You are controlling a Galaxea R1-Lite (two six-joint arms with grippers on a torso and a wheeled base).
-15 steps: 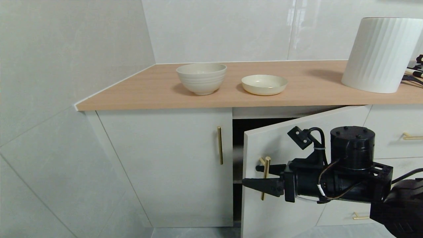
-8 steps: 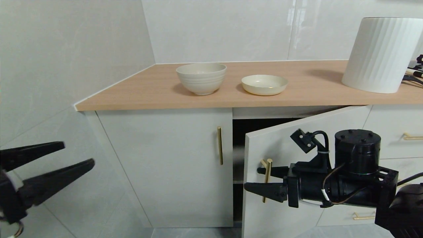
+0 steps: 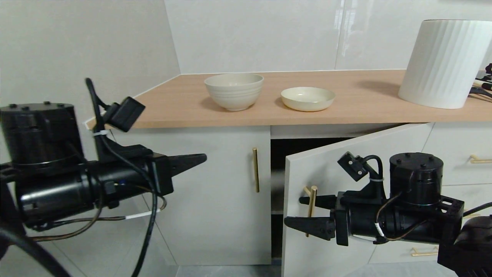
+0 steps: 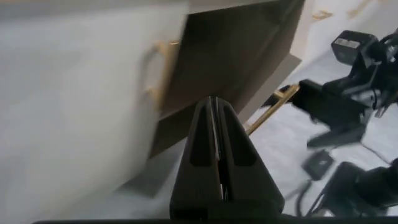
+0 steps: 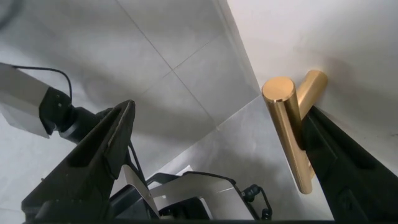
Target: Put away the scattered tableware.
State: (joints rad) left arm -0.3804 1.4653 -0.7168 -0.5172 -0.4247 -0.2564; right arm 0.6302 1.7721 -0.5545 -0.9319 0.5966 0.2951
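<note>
On the wooden countertop point(image 3: 180, 107) stand a ribbed beige bowl point(image 3: 234, 90) and, to its right, a shallow cream dish point(image 3: 307, 98). Below them a white cabinet door point(image 3: 346, 154) hangs partly open. My right gripper point(image 3: 305, 212) is open, its two fingers straddling that door's gold handle point(image 3: 310, 206). In the right wrist view the handle point(image 5: 287, 130) lies close against one finger point(image 5: 348, 174). My left gripper point(image 3: 198, 157) is shut and empty, level with the closed left cabinet door point(image 3: 200, 192). The left wrist view has its fingers point(image 4: 214, 143) pressed together.
A tall white ribbed container point(image 3: 446, 63) stands at the right of the countertop, with dark utensils point(image 3: 482, 82) beside it. The closed left door has its own gold handle point(image 3: 255, 169). Drawers with gold pulls point(image 3: 478, 158) sit to the right. A tiled wall bounds the left side.
My left arm swung in from the left edge towards the cabinets, and its fingers went from open to shut. The right gripper barely moved, and the door stayed partly open.
</note>
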